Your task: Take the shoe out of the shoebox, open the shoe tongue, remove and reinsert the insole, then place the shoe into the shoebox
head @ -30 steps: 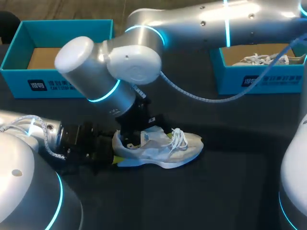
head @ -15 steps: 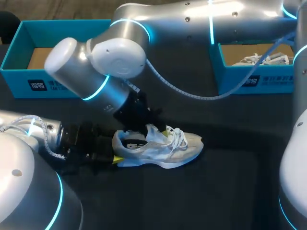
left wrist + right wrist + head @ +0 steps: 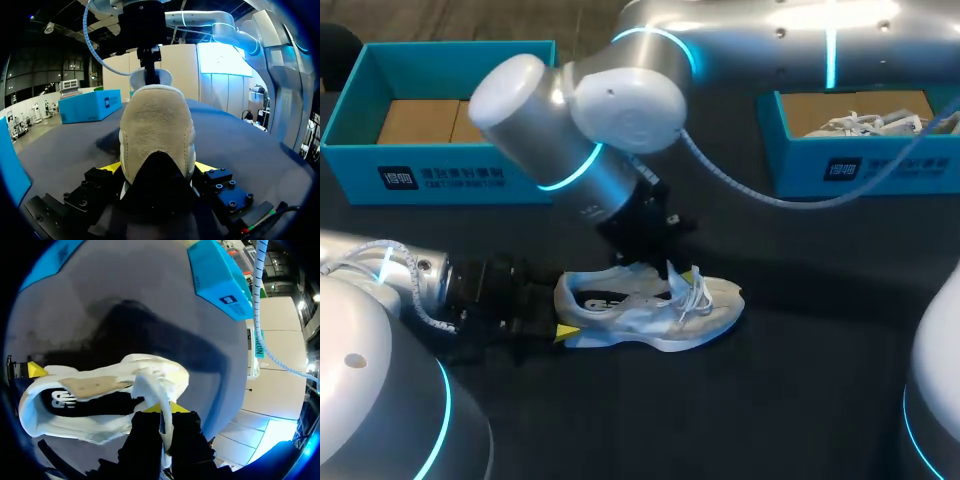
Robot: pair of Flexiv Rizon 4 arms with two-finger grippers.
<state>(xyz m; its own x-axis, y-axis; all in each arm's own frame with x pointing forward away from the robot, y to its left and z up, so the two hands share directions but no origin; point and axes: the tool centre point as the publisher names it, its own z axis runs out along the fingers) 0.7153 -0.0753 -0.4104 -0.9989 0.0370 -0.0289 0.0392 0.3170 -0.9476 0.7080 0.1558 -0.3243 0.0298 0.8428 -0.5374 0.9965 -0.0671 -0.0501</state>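
Opening the tongue (image 3: 150, 385) is the step in hand, by my read. The sneaker (image 3: 650, 310) is out of its box and lies on its sole on the desk (image 3: 800, 380), mid-front, toe twd the right. The insole (image 3: 75, 401) looks seated inside, so removal isn't done yet.

Left jaws are clenched on the heel (image 3: 156, 130), one yellow tip each side, low to the desk, bracing the shoe. Right jaws come down from above, pinched on the tongue's top edge & holding it up off the opening.

Next move prob. calls for drawing the tongue fwd over the laces (image 3: 695, 290) w/o lifting the shoe, then letting go & reaching into the mouth for the insole's rear edge. The heel hold should stay firm.

Shoe: white/cream upper, tan suede heel patch, white laces, dark insole w/ a white logo. Soft & floppy at the tongue.

Teal shoebox (image 3: 440, 170) sits at back left, open. A second teal box (image 3: 860, 165) at back right holds another shoe (image 3: 865, 122).
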